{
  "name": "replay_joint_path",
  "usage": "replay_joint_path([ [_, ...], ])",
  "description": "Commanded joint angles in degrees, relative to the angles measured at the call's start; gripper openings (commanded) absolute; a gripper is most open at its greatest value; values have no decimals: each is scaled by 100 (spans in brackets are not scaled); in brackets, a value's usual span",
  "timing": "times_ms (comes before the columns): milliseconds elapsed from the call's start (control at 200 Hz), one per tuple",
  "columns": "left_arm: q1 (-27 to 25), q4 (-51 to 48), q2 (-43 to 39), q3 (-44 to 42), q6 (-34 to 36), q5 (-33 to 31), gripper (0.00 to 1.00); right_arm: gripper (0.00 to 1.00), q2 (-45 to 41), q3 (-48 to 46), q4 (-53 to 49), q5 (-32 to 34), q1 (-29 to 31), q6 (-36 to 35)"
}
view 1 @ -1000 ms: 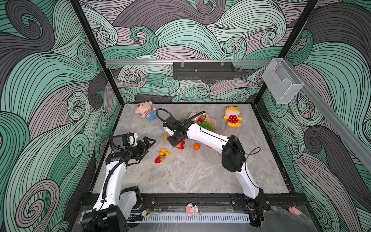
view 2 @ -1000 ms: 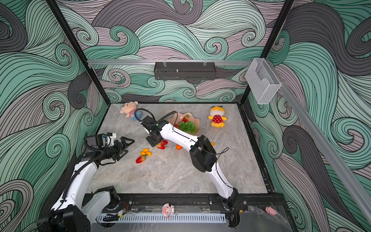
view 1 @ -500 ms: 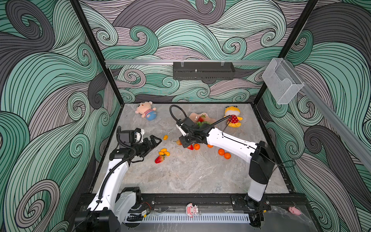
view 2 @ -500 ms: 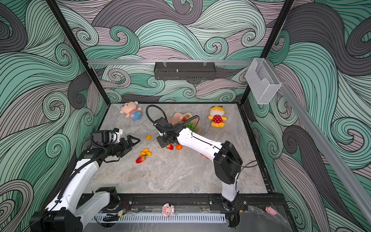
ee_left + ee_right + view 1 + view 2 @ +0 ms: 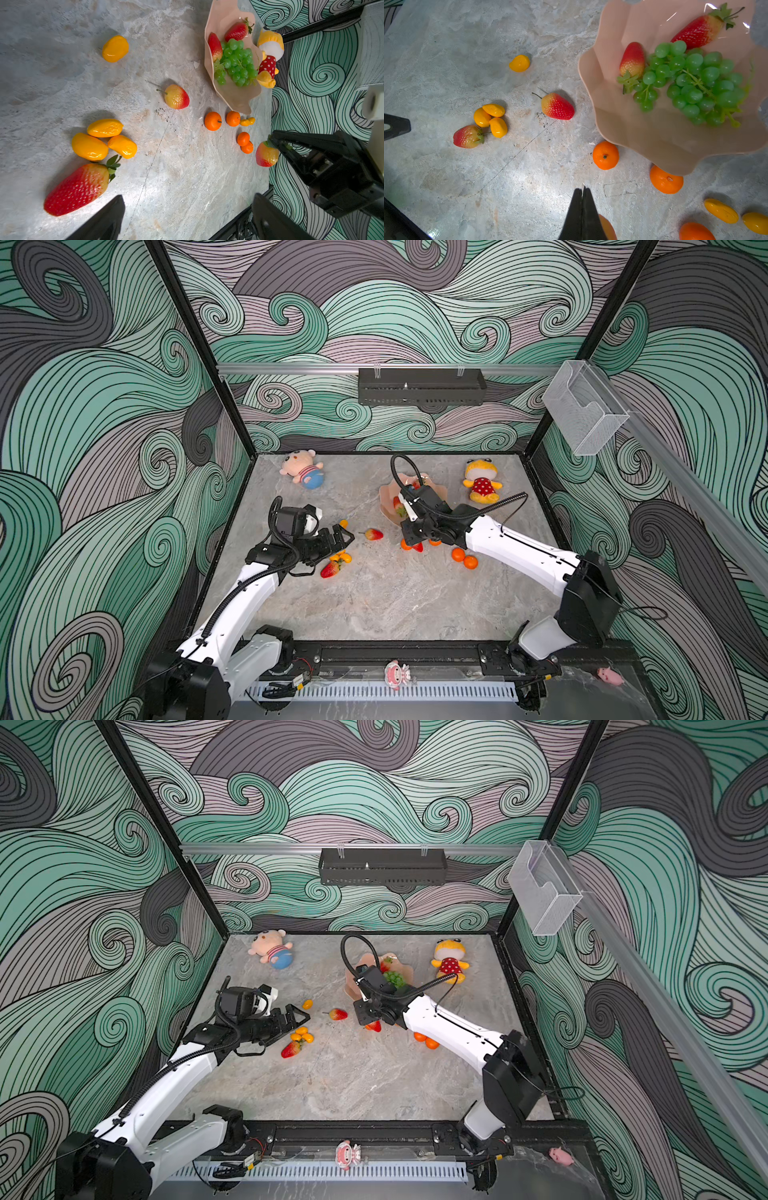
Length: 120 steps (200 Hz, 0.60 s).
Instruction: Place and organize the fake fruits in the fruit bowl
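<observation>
Marble tabletop, fruits loose: your right gripper [image 5: 273,138] is pinched tight on a strawberry [image 5: 267,154] by its leaves, so it dangles clear near the bowl [image 5: 623,128], which holds the grapes [image 5: 691,83]. Your left gripper [image 5: 343,536], jaws apart, hovers by the kumquats [image 5: 341,558], likely the next pick.

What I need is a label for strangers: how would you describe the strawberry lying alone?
On the table, find the pink fruit bowl. Left of it in both top views lies the lone strawberry. Its thin stem is leafless, and it touches nothing.
</observation>
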Motion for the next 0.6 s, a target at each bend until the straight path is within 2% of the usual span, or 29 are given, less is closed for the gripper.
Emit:
replay_joint_path([
  [0,-228,268,85,155,-203,-219,99,0,-283,-145,474,-6,-122,223],
  [225,-664,659,482,321,-358,-403,99,0,-372,-272,719,-32,-484,544],
  [460,-932,958,1134,771,-318,-493,99,0,-240,-199,1069,-196,-1115,801],
  [595,-1012,1132,1518,1058,-258,-503,98,0,26,51,1133,-379,-1417,465],
])
